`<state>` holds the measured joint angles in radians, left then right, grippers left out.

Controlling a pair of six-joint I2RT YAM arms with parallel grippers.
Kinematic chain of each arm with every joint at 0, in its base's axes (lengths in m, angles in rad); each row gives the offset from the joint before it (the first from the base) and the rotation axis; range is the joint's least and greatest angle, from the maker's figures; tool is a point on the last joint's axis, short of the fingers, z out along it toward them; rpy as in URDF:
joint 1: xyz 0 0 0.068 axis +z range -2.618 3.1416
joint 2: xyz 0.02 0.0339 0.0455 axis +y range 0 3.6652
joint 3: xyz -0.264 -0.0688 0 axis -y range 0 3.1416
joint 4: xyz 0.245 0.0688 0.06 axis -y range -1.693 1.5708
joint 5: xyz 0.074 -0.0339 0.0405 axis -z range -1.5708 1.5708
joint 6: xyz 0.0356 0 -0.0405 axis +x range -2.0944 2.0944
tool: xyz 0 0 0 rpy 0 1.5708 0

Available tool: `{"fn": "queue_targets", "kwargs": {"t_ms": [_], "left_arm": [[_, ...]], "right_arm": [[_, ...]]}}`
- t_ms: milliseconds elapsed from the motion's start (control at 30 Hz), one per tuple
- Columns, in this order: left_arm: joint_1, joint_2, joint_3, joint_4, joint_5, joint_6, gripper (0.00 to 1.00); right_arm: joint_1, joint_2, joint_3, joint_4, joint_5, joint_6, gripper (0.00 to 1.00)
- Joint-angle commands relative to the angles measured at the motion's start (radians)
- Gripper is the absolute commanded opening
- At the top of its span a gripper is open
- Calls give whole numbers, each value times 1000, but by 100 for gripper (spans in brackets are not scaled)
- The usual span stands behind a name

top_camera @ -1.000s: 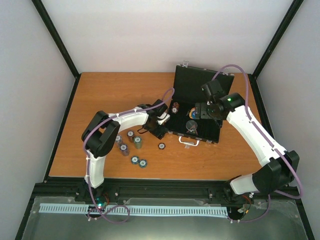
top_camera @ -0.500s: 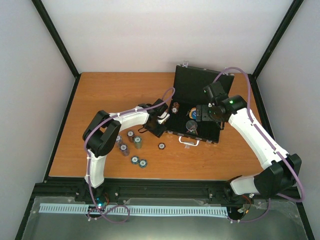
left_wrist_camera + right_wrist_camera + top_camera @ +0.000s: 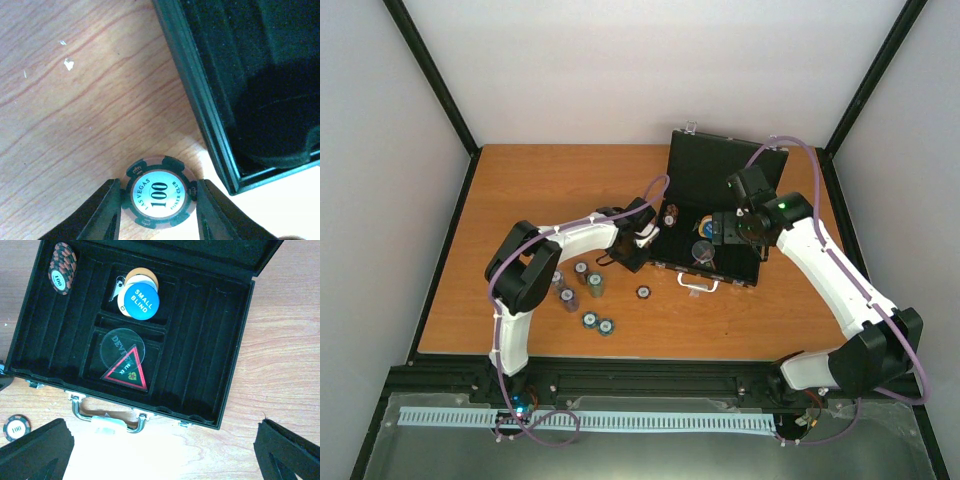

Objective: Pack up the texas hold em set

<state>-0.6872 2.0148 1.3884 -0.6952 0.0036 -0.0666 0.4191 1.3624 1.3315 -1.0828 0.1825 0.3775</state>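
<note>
The black case (image 3: 732,262) lies open at the table's back right, lid up. In the right wrist view its tray (image 3: 200,340) holds a chip stack (image 3: 61,265), a blue disc (image 3: 140,300), a clear disc (image 3: 116,344) and a dark triangular token (image 3: 125,371). My left gripper (image 3: 640,258) is by the case's front left corner, shut on a "100" poker chip (image 3: 159,192) just outside the case wall (image 3: 200,100); its fingers (image 3: 106,210) touch both sides. My right gripper (image 3: 710,232) hovers over the case, wide open and empty, fingers (image 3: 35,450) showing.
Several small chip stacks (image 3: 582,282) and flat chips (image 3: 598,323) stand on the wooden table (image 3: 520,200) left of the case. One loose chip (image 3: 643,292) lies near the silver handle (image 3: 698,285), also in the right wrist view (image 3: 16,427). Black frame posts edge the table.
The right arm has shifted very slightly toward the front above the case. The left gripper has stayed at the case's corner with the chip.
</note>
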Motion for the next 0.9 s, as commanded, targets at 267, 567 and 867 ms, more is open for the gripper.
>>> {"fn": "queue_targets", "kwargs": {"t_ms": [267, 567, 867], "left_arm": [[-6, 3, -13, -35, -2, -10, 15], [-6, -83, 40, -83, -44, -16, 14], [-6, -117, 46, -99, -26, -22, 37]], "right_arm": [[-13, -27, -28, 14, -2, -5, 100], [-13, -26, -31, 21, -7, -2, 100], [-13, -32, -34, 24, -10, -3, 100]]}}
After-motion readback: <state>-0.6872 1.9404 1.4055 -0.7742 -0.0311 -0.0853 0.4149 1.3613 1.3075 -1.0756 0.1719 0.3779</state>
